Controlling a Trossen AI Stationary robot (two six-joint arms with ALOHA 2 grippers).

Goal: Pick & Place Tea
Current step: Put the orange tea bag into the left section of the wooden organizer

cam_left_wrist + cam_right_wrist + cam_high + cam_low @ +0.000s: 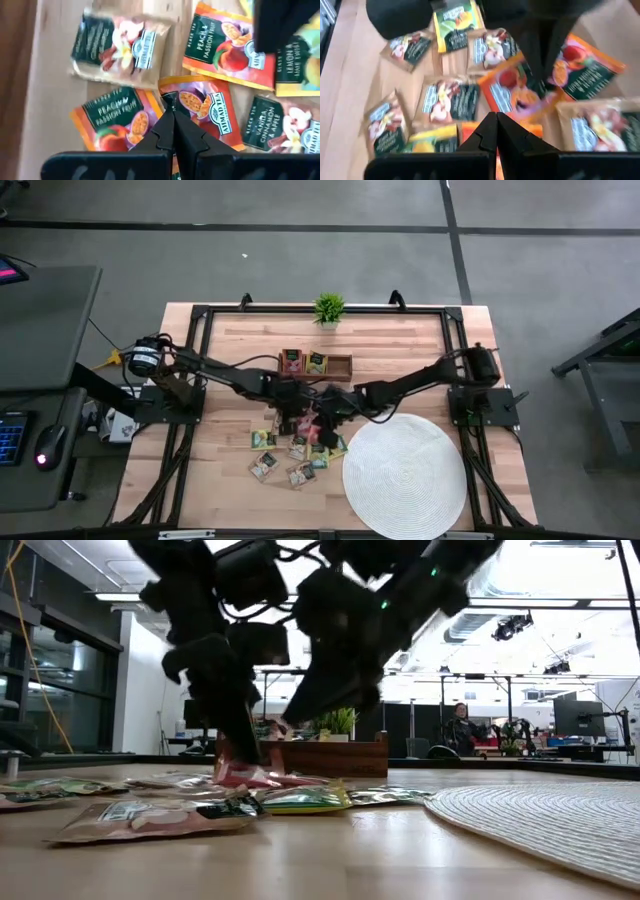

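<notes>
Two dark jointed arms (240, 375); black cables

The tea packets (290, 452) lie scattered on the desk (225, 370) near its middle, just left of the round mat (405, 475). Behind them stands a wooden tray (342, 366) holding more packets. A potted plant (328, 308) stands at the far edge, behind the tray.

You lose several tea packets (300, 442) under both arms in high view. Labels too small there. Left gripper (170, 102) covers part of orange packet (207, 107). Right wrist view blurred, packets cut off at edges.
</notes>
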